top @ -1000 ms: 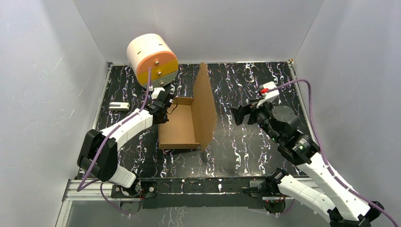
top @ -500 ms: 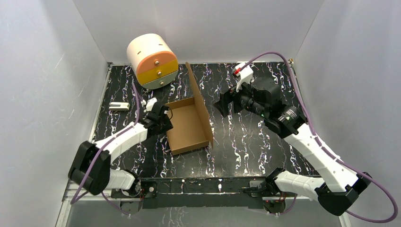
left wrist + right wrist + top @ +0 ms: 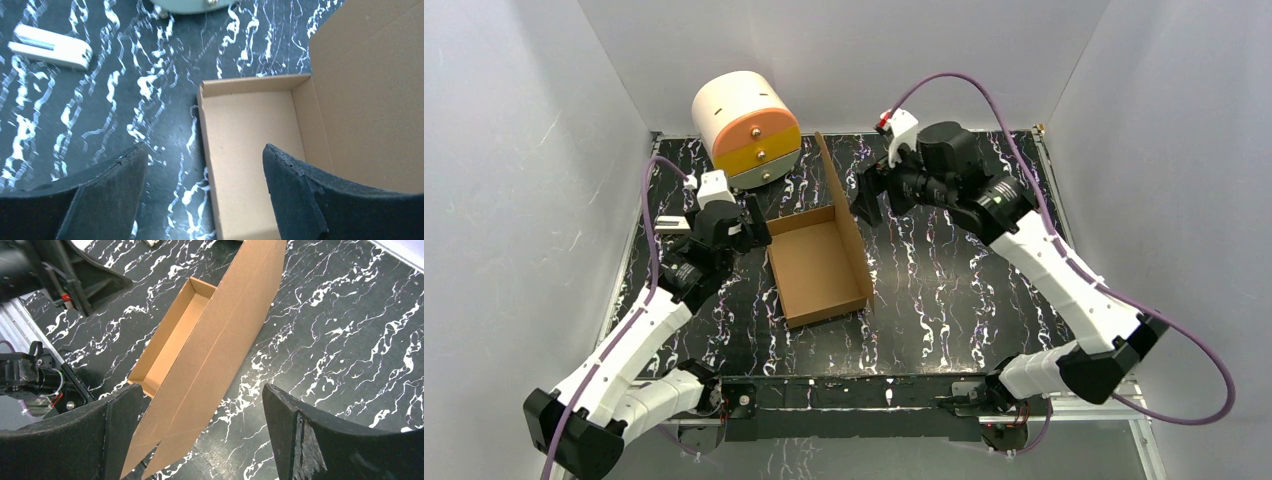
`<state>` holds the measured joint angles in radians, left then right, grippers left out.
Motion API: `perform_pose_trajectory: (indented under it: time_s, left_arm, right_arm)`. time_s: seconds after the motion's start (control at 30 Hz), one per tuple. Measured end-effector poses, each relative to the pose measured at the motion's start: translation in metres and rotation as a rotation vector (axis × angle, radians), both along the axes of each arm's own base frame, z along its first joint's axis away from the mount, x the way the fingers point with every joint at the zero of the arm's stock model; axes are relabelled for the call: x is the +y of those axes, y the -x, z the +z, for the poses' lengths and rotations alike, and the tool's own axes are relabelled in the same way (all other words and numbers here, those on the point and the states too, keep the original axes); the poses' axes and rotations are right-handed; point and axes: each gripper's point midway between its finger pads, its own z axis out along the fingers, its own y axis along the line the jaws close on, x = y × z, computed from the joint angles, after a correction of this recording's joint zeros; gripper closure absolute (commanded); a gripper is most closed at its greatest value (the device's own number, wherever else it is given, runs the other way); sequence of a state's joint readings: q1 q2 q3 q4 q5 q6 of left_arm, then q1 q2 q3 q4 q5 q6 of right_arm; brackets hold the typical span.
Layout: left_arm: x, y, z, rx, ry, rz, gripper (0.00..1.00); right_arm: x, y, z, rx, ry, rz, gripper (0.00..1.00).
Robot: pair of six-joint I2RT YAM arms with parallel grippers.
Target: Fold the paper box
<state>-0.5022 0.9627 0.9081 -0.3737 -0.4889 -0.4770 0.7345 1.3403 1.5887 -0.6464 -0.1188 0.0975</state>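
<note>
Box [image 3: 816, 268]: brown cardboard, seen slightly left of the table's centre. A shallow open tray is formed. One tall flap [image 3: 225, 335] is stood upright along the tray's right side, running toward the far edge.

Left gripper [image 3: 746, 230]: held above the table just beside the tray's left wall, apart from it. The fingers [image 3: 107, 197] are spread wide and nothing is gripped.

Right gripper [image 3: 865, 199]: held just right of the flap's far end; contact cannot be told. Its fingers [image 3: 310, 440] are spread wide and nothing is held; in the right wrist view the flap is seen between them, farther off.

Cabinet [image 3: 746, 128]: cream, with orange and yellow drawers, in the far left corner.

Small white block [image 3: 675, 224]: lying near the left edge.
</note>
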Motion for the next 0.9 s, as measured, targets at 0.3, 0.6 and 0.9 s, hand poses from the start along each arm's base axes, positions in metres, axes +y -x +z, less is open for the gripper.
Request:
perform_pose_trajectory:
  time_s: [0.3,0.6,0.9]
  left_arm:
    - [0.027,0.003,-0.009,0.013,-0.141,-0.050,0.18]
    - [0.056,0.003,-0.008,0.005,-0.082,-0.003,0.18]
    - [0.060,0.003,-0.006,-0.001,-0.064,-0.004,0.18]
  right_arm:
    - [0.051,-0.013,-0.017,0.058,0.108,0.035,0.17]
    - [0.066,-0.042,-0.058,0.090,0.311,0.008,0.58]
    - [0.053,-0.045,-0.059,0.039,0.406,0.079,0.96]
